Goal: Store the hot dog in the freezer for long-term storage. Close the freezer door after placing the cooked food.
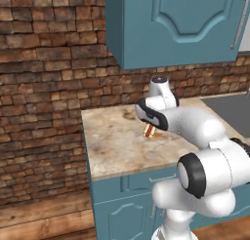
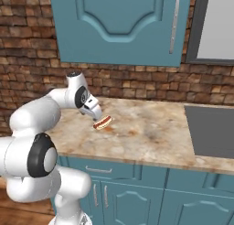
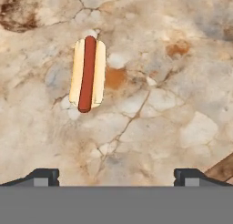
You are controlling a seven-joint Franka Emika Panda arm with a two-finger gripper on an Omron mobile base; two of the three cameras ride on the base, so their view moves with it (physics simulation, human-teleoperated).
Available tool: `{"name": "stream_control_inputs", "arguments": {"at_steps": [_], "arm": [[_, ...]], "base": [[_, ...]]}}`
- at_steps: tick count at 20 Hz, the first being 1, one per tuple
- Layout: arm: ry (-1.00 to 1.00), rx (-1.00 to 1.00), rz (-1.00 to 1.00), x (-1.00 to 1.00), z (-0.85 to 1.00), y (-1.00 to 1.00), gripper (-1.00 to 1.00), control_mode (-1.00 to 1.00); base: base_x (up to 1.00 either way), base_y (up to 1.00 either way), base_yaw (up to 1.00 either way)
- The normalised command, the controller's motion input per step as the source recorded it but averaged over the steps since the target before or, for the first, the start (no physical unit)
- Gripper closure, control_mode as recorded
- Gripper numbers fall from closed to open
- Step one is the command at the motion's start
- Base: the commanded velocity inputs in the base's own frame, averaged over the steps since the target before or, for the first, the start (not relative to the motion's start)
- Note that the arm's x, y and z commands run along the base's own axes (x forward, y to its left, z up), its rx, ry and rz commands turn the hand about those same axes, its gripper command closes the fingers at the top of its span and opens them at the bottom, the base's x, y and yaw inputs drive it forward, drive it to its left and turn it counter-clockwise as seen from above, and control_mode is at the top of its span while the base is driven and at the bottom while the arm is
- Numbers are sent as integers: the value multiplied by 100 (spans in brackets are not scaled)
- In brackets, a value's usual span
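Note:
The hot dog (image 3: 87, 74), a small tan bun with a red sausage down its middle, lies flat on the marble counter (image 2: 151, 128). In the base views the hot dog (image 1: 149, 131) (image 2: 103, 122) rests near the counter's middle, just under my hand. My gripper (image 2: 97, 115) hovers a little above it, pointing down. In the hand view my gripper (image 3: 116, 176) is open, its two tips set wide apart with nothing between them, and the bun sits up and left of their midline. The freezer and the freezer door are out of view.
A teal wall cabinet (image 2: 119, 23) hangs over the counter against a brick wall (image 1: 44, 88). A dark grey recessed panel (image 2: 212, 130) is set into the counter at the right. Teal base cabinets (image 2: 132, 196) stand below. The counter's left end (image 1: 88, 151) drops to a wooden floor.

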Motion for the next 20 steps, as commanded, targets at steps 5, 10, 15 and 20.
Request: {"name": "stream_control_inputs", "arguments": {"at_steps": [5, 10, 15, 20], "arm": [[2, 0, 0, 28, -22, -1, -100, -100], [1, 0, 0, 28, -30, -1, -100, -100], [0, 3, 0, 36, -27, 0, -100, -100], [0, 3, 0, 36, -37, 0, -100, -100]], "base": [[0, 0, 0], [0, 0, 0], [0, 0, 0], [0, 0, 0]]}}
